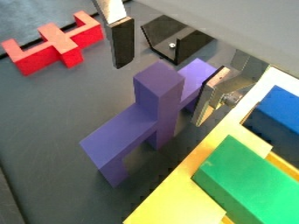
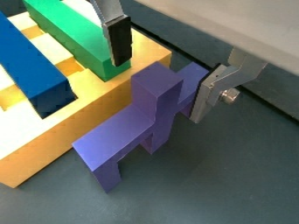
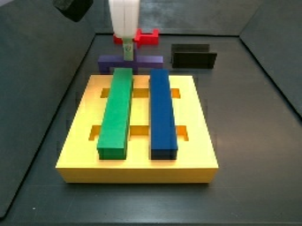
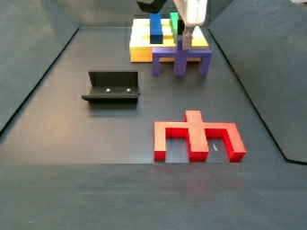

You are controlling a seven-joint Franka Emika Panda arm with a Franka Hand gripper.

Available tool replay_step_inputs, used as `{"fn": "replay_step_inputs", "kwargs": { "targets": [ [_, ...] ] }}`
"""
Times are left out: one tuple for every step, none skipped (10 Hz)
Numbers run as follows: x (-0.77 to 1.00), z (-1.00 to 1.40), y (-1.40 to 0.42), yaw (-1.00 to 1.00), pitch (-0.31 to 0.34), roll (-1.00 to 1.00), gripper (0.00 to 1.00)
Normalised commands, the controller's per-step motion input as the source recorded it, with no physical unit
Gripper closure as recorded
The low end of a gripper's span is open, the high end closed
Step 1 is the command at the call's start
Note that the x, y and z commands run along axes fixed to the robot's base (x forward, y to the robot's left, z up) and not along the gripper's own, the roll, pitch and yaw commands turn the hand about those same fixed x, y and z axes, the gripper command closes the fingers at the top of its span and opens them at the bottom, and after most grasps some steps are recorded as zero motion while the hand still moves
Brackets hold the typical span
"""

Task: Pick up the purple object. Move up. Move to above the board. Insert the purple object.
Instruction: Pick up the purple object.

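Purple object (image 2: 138, 122), standing on the floor against the board's (image 2: 47, 140) edge, looks rigid, light and matte, so my gripper (image 2: 163, 70), jaws open astride its raised knob, should clamp there without slipping.

Both wrist views look down from very close, right by the gripper (image 1: 162, 72) (image 2: 163, 66), and both show the purple object (image 1: 146, 118) (image 2: 138, 122) beside the board (image 1: 198, 188) (image 2: 52, 140). A side view looks from high up over the board (image 3: 139, 132) toward the back wall. A side view looks from the far end, with the red block (image 4: 197, 137) near and the board (image 4: 146, 40) far.
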Motion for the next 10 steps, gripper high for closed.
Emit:
{"fn": "replay_step_inputs", "kwargs": {
  "targets": [
    [0.00, -0.19, 0.00, -0.15, 0.000, 0.00, 0.00],
    [-0.16, -0.15, 0.01, -0.15, 0.000, 0.00, 0.00],
    [-0.19, -0.11, 0.01, -0.15, 0.000, 0.00, 0.00],
    [-0.08, -0.09, 0.01, -0.10, 0.000, 0.00, 0.00],
    [0.00, -0.06, 0.04, -0.02, 0.000, -0.01, 0.00],
    [0.00, -0.03, 0.04, -0.01, 0.000, -0.02, 0.00],
    [0.00, 0.00, 0.01, 0.00, 0.000, -0.01, 0.00],
    [0.02, 0.00, 0.04, 0.00, 0.000, -0.02, 0.00],
    [0.03, 0.00, 0.04, 0.00, 0.000, -0.03, 0.00],
    [0.02, 0.00, 0.01, 0.00, 0.000, -0.03, 0.00]
  ]
}}
